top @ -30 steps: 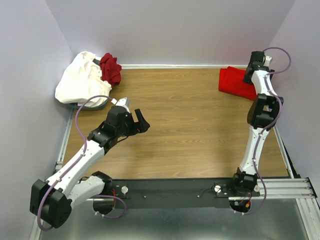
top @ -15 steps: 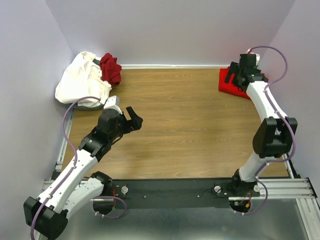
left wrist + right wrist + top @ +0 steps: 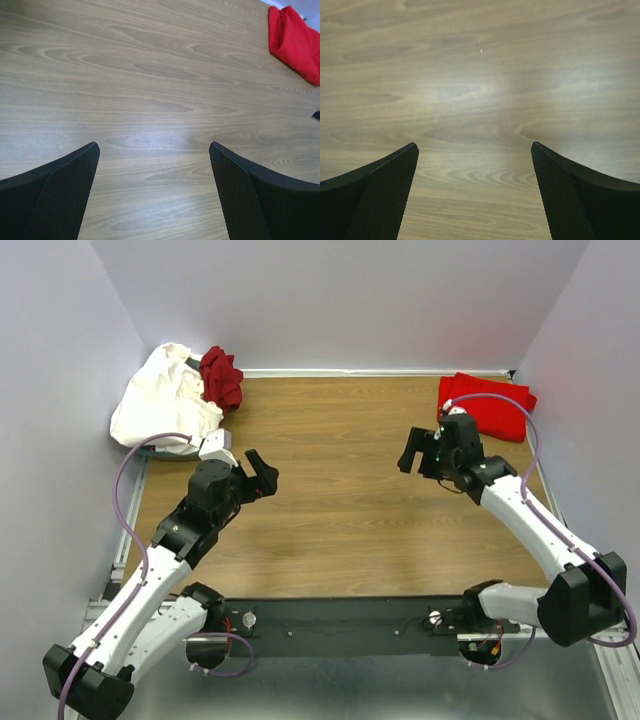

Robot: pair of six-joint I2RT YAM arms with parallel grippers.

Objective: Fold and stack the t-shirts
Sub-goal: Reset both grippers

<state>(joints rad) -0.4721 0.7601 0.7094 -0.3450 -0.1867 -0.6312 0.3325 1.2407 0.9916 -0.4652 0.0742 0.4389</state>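
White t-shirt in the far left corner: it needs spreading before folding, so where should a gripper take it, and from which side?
Probably pinch the white t-shirt at its near right fold, coming from the open table side with the open left gripper. It lies crumpled against the left wall, with the maroon t-shirt at its far right, so other sides look blocked.

Your table (image 3: 340,490): wood-grain top, pale walls close on three sides. At your far right corner, the bright red t-shirt (image 3: 487,405) lies folded flat on the wood. At your far left corner, the white t-shirt (image 3: 165,405) sits crumpled in a heap, spilling past the left edge. The maroon t-shirt (image 3: 220,377) is bunched against the white heap's right side, by the back wall. Red lies well apart from both.
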